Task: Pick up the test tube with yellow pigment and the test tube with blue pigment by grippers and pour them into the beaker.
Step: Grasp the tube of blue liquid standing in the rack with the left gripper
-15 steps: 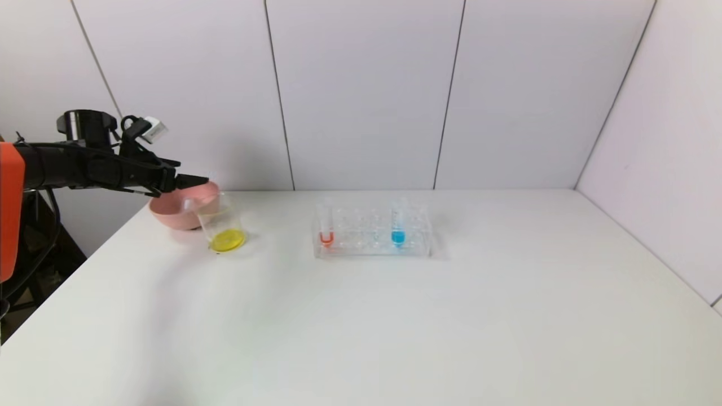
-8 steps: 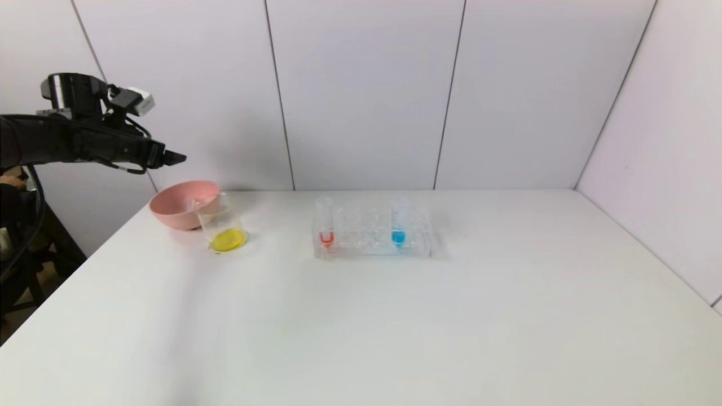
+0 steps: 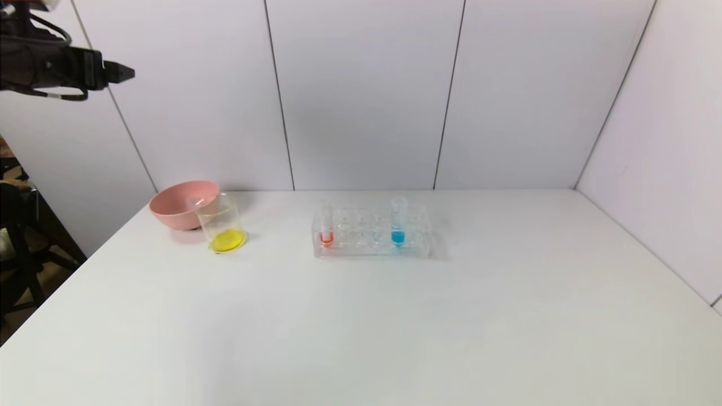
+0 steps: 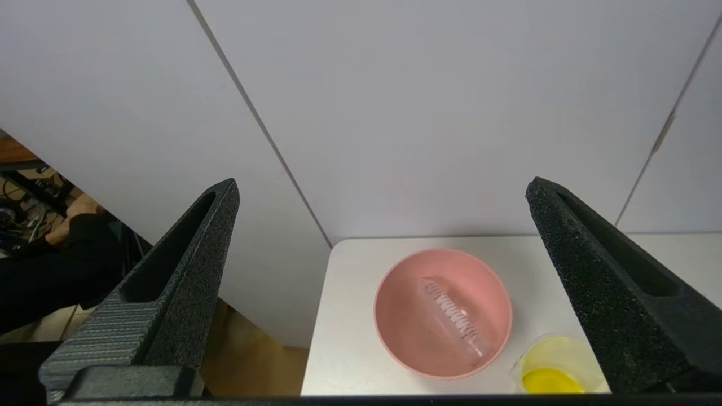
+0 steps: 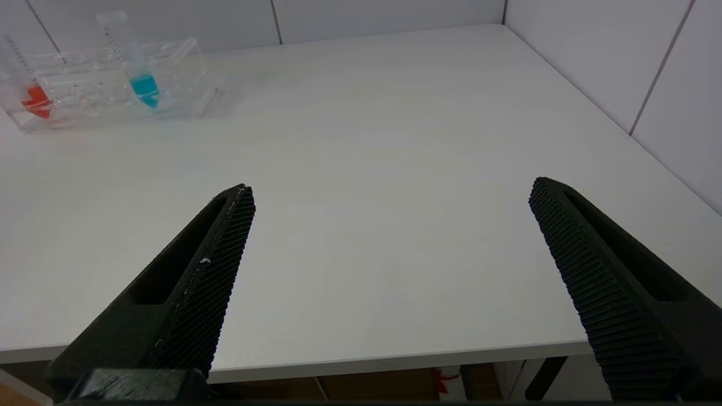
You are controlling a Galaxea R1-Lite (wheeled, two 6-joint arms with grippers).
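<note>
The beaker (image 3: pixel 221 223) stands at the back left with yellow liquid in its bottom; it also shows in the left wrist view (image 4: pixel 555 366). A clear tube with markings (image 4: pixel 454 318) lies in the pink bowl (image 3: pixel 177 206), with no yellow showing in it. The test tube with blue pigment (image 3: pixel 398 223) stands upright in the clear rack (image 3: pixel 372 248); it also shows in the right wrist view (image 5: pixel 135 67). My left gripper (image 3: pixel 127 72) is open and empty, high above and left of the bowl (image 4: pixel 389 282). My right gripper (image 5: pixel 392 189) is open and empty at the table's near edge, outside the head view.
A red-tipped tube (image 3: pixel 326 225) stands at the rack's left end, also in the right wrist view (image 5: pixel 31 96). White wall panels close the back and right of the table. The table's left edge runs beside the bowl.
My left gripper has risen from the bowl's rim to high at the upper left, drawing back leftward. The bowl, beaker and rack have not moved.
</note>
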